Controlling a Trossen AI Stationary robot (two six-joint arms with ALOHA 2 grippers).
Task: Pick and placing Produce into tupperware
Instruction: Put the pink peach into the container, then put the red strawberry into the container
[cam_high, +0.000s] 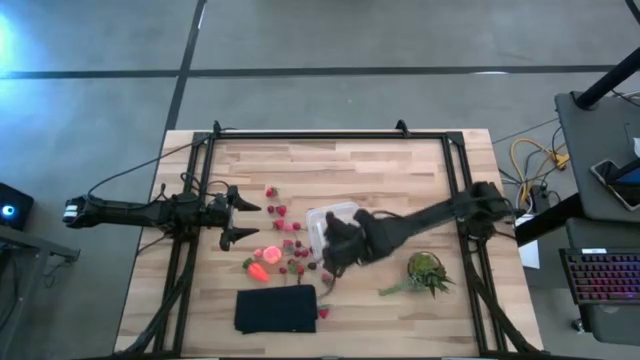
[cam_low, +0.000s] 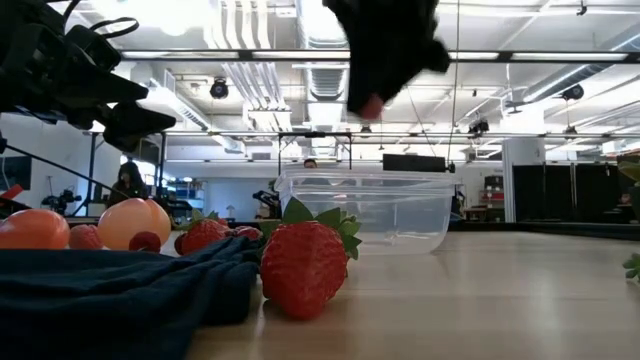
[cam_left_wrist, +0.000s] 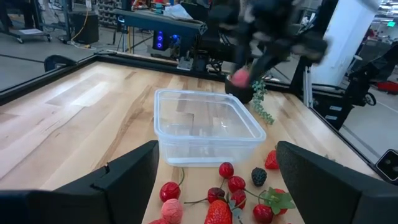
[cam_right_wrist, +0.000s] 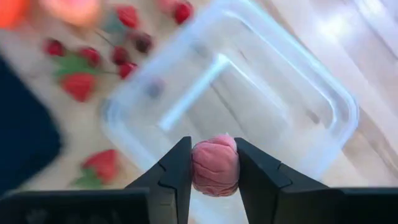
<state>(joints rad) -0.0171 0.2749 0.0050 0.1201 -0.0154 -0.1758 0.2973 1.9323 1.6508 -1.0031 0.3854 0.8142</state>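
While the left pincer (cam_high: 247, 221) hangs over the left part of the counter (cam_high: 400, 165) with its two fingers wide apart and nothing between them, the loose produce lies just beyond its tips: small red strawberries (cam_high: 281, 211), a pinkish round piece (cam_high: 269, 256) and an orange-red carrot-like piece (cam_high: 258, 271). Near these, closer to the front edge, a black mat (cam_high: 276, 308) lies flat, and one strawberry (cam_low: 303, 266) rests against its edge. Further right stands the tupperware (cam_high: 332, 224), clear and with nothing inside it that I can see. The right pincer (cam_right_wrist: 214, 167) is above the near rim of this tupperware, and its fingers are clamped on a pink raspberry-like piece (cam_right_wrist: 215, 165), which is lifted clear of the counter. To the right of this pincer, a green leafy plant (cam_high: 424, 272) lies on the wood.
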